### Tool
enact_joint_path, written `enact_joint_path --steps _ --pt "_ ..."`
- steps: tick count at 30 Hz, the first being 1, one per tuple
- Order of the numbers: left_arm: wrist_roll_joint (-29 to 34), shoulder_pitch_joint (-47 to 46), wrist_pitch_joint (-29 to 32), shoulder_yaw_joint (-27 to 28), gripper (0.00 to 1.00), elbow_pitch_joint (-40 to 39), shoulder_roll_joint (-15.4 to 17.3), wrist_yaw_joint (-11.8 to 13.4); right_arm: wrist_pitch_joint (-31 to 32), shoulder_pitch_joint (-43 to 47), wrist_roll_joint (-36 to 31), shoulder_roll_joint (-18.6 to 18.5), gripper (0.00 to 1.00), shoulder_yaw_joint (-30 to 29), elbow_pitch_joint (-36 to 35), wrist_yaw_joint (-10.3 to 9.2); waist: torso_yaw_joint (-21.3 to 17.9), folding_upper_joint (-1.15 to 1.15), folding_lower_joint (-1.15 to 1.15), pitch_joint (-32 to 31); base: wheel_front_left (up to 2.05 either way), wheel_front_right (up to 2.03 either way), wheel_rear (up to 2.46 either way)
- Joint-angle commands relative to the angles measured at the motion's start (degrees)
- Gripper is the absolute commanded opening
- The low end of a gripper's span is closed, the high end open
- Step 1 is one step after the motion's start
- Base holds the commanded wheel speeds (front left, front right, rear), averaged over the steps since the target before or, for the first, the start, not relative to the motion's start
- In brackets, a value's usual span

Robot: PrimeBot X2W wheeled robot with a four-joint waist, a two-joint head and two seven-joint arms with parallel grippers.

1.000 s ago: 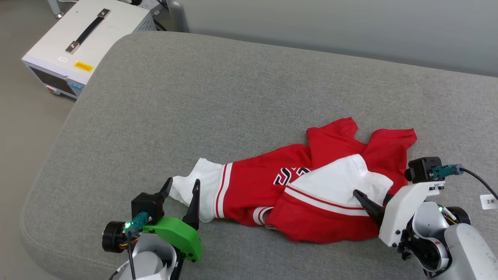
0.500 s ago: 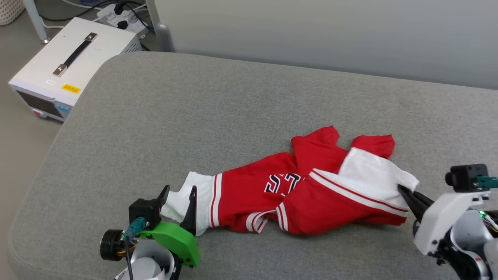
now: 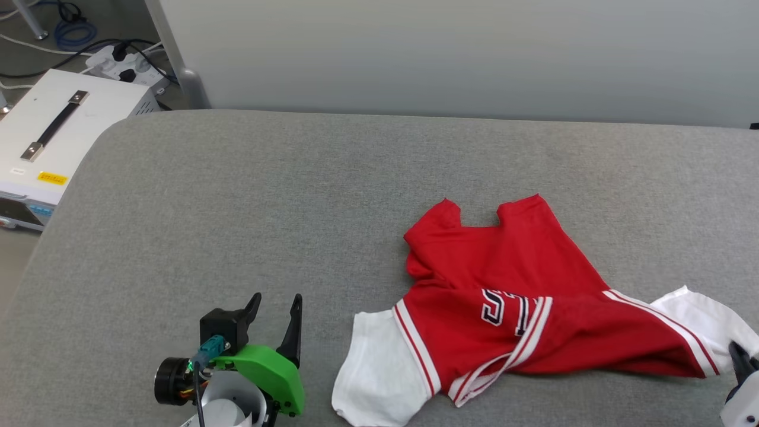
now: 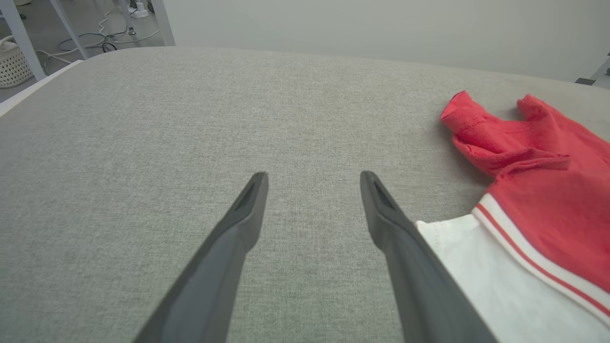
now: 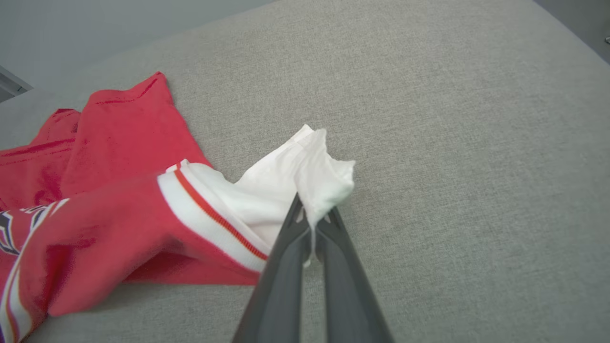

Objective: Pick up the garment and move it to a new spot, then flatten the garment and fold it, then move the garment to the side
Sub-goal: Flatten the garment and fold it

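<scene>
While the right gripper (image 5: 312,221) pinches the edge of a white sleeve, its two dark fingers closed tight on the cloth, the red jersey-style garment (image 3: 510,296) with white sleeves and red-and-white striped trim lies crumpled on the right half of a wide grey fabric cushion (image 3: 237,207). In the head view that sleeve stretches toward the lower right corner, where the tip of a dark finger meets it at the frame's edge. The shirt's red body spreads back toward the pale wall (image 3: 445,53), its far edge showing two rounded corners with a notch between them. Black, white-outlined lettering sits near the middle, partly covered by a striped band. The other white sleeve lies flat at the garment's near left end.

The left gripper (image 3: 276,296), on a green mount, has its fingers spread wide with nothing between them. It sits just beside that left sleeve. In the left wrist view one finger overlaps the sleeve's edge, and whether they touch cannot be told. Off the cushion's far left corner stands a white box (image 3: 35,148) with a black handle, a power strip (image 3: 118,65) behind it.
</scene>
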Motion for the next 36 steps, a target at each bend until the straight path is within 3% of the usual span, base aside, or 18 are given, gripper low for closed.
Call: enact_joint_path --steps 1,3,4,5,6,10,18,25,32,36 --pt "-0.5 0.6 0.1 -0.2 1.0 -0.2 0.3 0.1 -0.6 0.5 -1.6 1.2 0.0 -1.5 1.3 -0.04 -0.7 0.0 0.0 0.0 0.0 0.0 0.0" --pt "-0.6 0.6 0.2 -0.3 1.0 -0.1 0.3 0.0 -1.0 0.3 -3.4 3.1 0.0 -2.9 3.0 -0.04 -0.9 0.0 0.0 0.1 0.0 0.0 0.0" --pt "-0.6 0.5 0.3 -0.4 1.0 -0.1 0.4 0.0 -1.3 0.0 -4.0 4.0 0.09 -3.5 4.0 -0.04 -1.1 0.0 0.0 0.1 0.0 0.0 0.0" --pt "-0.6 0.5 0.4 -0.5 1.0 0.0 0.4 0.0 -1.3 -0.1 -4.5 4.4 0.69 -3.7 4.8 -0.04 -1.1 0.0 0.0 0.1 0.0 0.0 0.0" --pt "-0.8 0.5 0.5 -0.8 1.0 0.0 0.4 0.0 -1.0 -0.5 -5.9 5.3 1.0 -4.1 6.7 -0.04 -1.3 0.0 0.0 0.0 0.0 0.0 0.0" --pt "-1.1 0.4 0.5 -0.8 1.0 -0.1 0.4 0.0 -2.5 -1.3 -7.4 4.8 1.0 -3.6 5.4 -0.04 -1.3 0.0 0.0 0.0 0.0 0.0 0.0" --pt "-2.2 1.3 0.2 -1.3 1.0 -1.6 0.0 -0.7 -7.8 -0.1 -11.7 2.1 1.0 -1.9 -4.2 -0.04 -0.4 0.0 0.0 -1.0 0.0 0.0 0.0" --pt "-2.7 2.9 1.1 -3.0 1.0 -5.5 -0.4 -1.7 -10.4 2.1 -12.0 3.3 1.0 -1.0 -11.9 -0.04 0.3 0.0 0.0 -0.6 0.0 0.0 0.0" --pt "-3.4 4.0 10.3 -6.3 1.0 -10.1 -0.2 -2.5 -10.0 1.8 -13.1 4.3 1.0 -0.8 -14.7 -0.04 0.7 0.0 0.0 0.4 0.0 0.0 0.0" --pt "-4.2 4.7 22.7 -8.7 1.0 -15.2 1.5 -1.9 -9.7 1.8 -13.4 4.9 1.0 -0.9 -15.9 -0.04 0.9 0.0 0.0 1.1 0.0 0.0 0.0"
